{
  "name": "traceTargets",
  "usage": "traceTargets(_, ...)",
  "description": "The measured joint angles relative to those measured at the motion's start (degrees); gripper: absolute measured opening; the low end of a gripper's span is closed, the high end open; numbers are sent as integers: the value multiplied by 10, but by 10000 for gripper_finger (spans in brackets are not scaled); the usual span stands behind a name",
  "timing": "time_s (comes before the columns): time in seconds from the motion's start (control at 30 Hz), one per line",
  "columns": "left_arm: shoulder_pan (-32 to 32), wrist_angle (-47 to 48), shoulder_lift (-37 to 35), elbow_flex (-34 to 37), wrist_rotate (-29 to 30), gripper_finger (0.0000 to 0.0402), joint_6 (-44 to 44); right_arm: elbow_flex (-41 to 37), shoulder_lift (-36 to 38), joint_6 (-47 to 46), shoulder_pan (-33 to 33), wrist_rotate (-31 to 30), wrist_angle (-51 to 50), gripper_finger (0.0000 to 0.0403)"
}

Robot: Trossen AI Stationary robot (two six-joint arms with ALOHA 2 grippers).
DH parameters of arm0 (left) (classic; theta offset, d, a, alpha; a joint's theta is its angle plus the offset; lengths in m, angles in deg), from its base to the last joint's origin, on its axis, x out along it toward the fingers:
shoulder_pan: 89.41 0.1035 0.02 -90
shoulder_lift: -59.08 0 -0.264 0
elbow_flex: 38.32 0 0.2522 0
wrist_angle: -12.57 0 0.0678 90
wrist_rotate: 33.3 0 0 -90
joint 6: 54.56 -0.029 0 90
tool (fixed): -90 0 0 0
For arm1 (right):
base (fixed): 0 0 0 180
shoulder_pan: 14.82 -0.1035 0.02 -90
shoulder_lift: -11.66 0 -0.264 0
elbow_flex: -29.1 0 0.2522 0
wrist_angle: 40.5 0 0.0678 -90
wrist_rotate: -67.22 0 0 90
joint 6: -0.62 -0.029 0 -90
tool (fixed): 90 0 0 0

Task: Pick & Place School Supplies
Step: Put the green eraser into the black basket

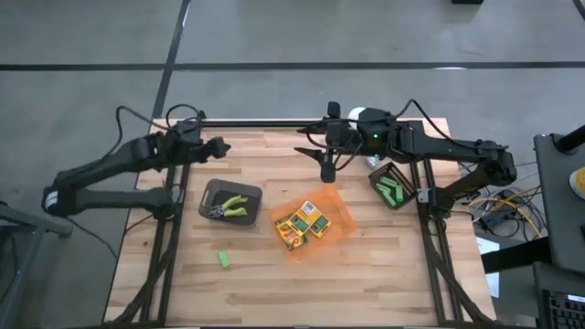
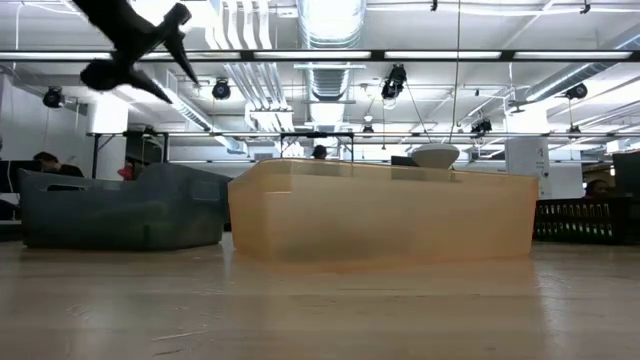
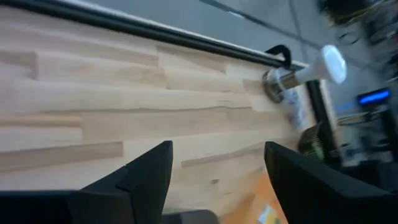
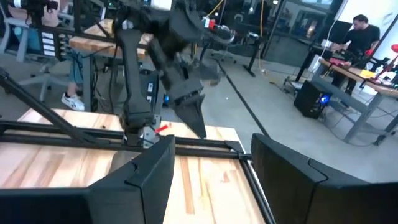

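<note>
Both arms are raised over the far half of the light wooden slatted desk. The left end effector hangs above the far-left area, fingers apart and empty, as its wrist view confirms. The right end effector hangs near the far centre, fingers likewise apart and empty.

The yellow-and-green crayon boxes lie in the orange translucent flat tray at desk centre, just nearward of the right end effector. The right arm is judged the nearer; a short descent toward the near edge would reach them. The boxes lie diagonally.

One yellow- and green-handled plier-like tool sits in the dark grey rectangular bin, nearward of the left end effector, handles pointing right. One small bright green stubby piece lies loose near the desk's front. More green pieces fill a small dark bin at right.

The white round-headed lamp stands at the far edge beside the right arm. The tray wall is a probable obstruction.
</note>
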Motion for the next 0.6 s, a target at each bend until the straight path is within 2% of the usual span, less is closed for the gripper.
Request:
traceTargets(0.2,-93,63,94,-95,74,259,-15,-3,0,14,0,0,-12,206)
traceTargets(0.43,-219,51,201,-122,78,259,-8,-4,0,30,0,-1,-64,206)
traceTargets(0.6,-310,42,246,-143,82,259,-23,-4,0,15,0,-1,-88,206)
